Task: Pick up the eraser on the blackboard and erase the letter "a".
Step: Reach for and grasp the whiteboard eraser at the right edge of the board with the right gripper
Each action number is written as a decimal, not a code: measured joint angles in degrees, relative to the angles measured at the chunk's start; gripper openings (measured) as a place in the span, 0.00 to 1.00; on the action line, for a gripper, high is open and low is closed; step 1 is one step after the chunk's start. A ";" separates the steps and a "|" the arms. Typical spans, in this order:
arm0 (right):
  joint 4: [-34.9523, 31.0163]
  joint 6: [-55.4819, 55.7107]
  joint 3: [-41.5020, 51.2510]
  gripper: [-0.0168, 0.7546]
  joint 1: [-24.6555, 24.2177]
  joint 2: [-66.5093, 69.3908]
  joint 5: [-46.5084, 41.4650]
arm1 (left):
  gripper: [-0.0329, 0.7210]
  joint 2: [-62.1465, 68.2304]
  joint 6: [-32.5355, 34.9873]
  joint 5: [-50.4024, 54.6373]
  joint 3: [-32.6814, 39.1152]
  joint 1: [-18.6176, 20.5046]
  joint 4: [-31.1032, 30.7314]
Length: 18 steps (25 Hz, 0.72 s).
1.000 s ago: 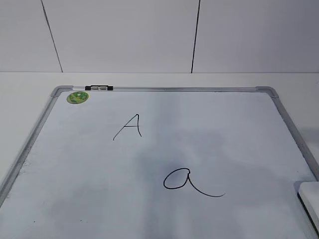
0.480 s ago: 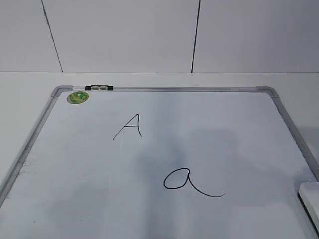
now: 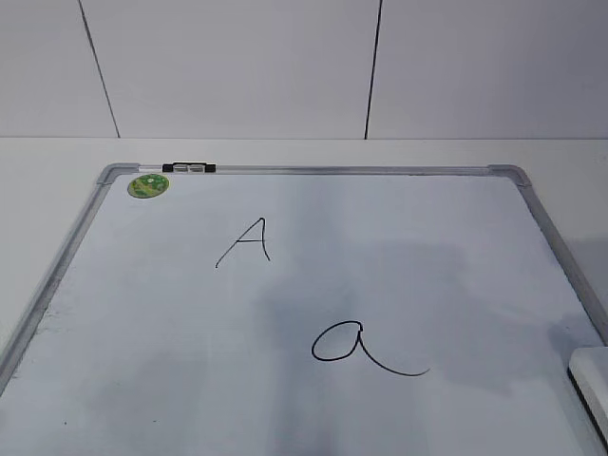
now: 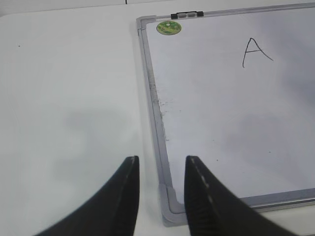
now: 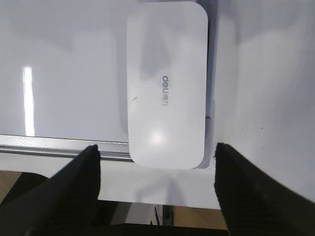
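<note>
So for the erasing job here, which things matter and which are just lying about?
Part of the job:
eraser, framed by the open right gripper
blackboard
letter "a"

Just there:
capital "A"
green sticker
black clip on the frame
left gripper, idle

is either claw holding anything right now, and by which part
Nothing is held. The right claw is open above the eraser; the left claw is open and empty.

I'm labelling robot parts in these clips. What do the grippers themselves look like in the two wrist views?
Only the jaws show. The left gripper has two matte black, curved jaws tapering to narrow tips with paler inner edges. The right gripper has the same black, tapered jaws. No cables, markings or arm links are visible.
</note>
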<state>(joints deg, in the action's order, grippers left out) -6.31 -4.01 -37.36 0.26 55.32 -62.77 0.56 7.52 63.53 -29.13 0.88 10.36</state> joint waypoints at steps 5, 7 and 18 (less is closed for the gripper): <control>-0.52 0.00 -0.08 0.77 0.00 2.09 0.68 | 0.35 0.00 0.00 0.00 0.00 0.00 0.00; -0.89 0.00 -0.08 0.77 0.00 2.82 0.82 | 0.35 0.00 0.00 0.00 0.00 0.00 0.00; -1.68 0.09 -0.08 0.77 0.34 6.52 1.62 | 0.35 0.00 0.00 0.00 0.00 0.00 0.00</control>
<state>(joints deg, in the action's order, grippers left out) -7.99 -3.93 -37.44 0.60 61.84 -61.16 0.56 7.52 63.53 -29.13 0.88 10.36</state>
